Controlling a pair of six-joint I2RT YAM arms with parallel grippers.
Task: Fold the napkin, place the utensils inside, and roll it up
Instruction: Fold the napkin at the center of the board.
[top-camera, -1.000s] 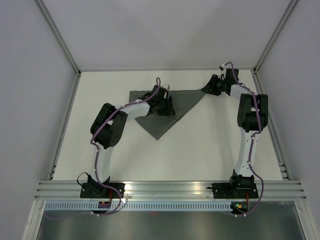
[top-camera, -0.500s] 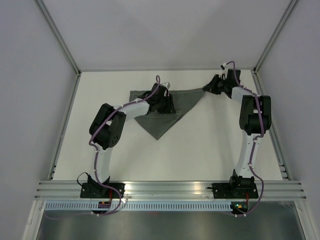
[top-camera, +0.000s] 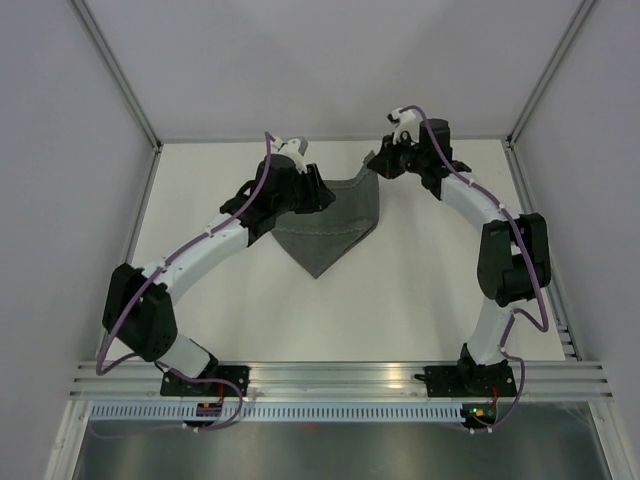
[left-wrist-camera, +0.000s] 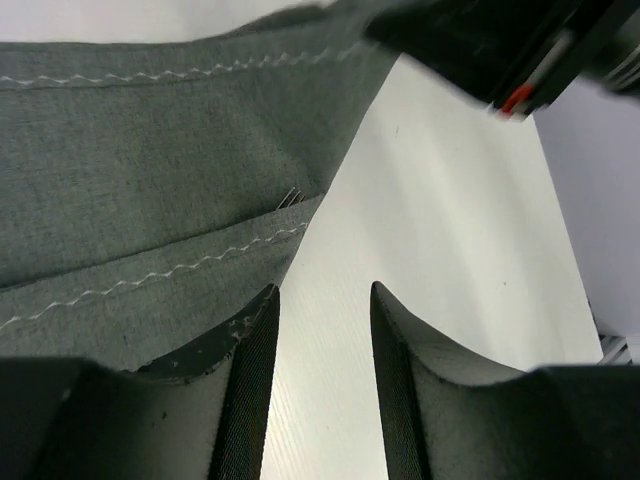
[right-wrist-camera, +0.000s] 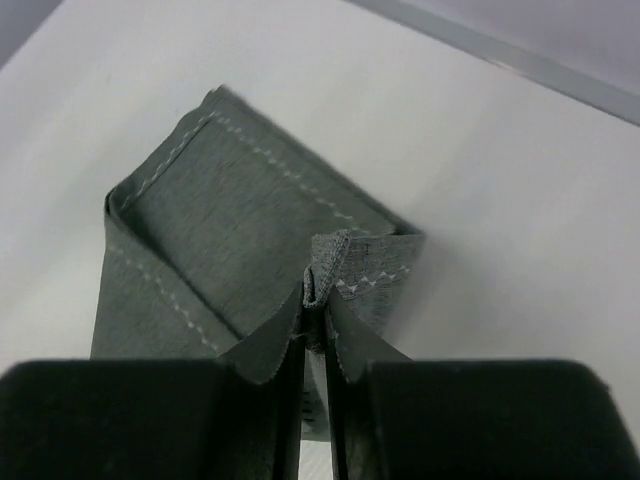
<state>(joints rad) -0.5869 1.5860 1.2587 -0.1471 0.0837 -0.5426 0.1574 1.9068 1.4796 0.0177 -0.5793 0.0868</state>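
Note:
The dark grey napkin (top-camera: 325, 232) lies folded on the white table at the back centre, its lower tip pointing toward the arms. My right gripper (top-camera: 377, 163) is shut on the napkin's right corner (right-wrist-camera: 327, 262) and holds it lifted and pulled in over the cloth. My left gripper (top-camera: 318, 190) is part open high above the napkin's upper middle part; its fingers (left-wrist-camera: 255, 340) frame bare table beside the stitched edge (left-wrist-camera: 200, 265), holding nothing. The tips of a utensil's tines stick out of the napkin's fold.
Metal frame rails (top-camera: 130, 240) run along the table's left, right and back edges. White walls enclose the space. The aluminium base rail (top-camera: 340, 378) carries both arm bases at the front.
The right gripper has carried the napkin's right corner leftward, folding it over. The left arm has stretched out and its gripper has risen off the cloth and shifted a little left.

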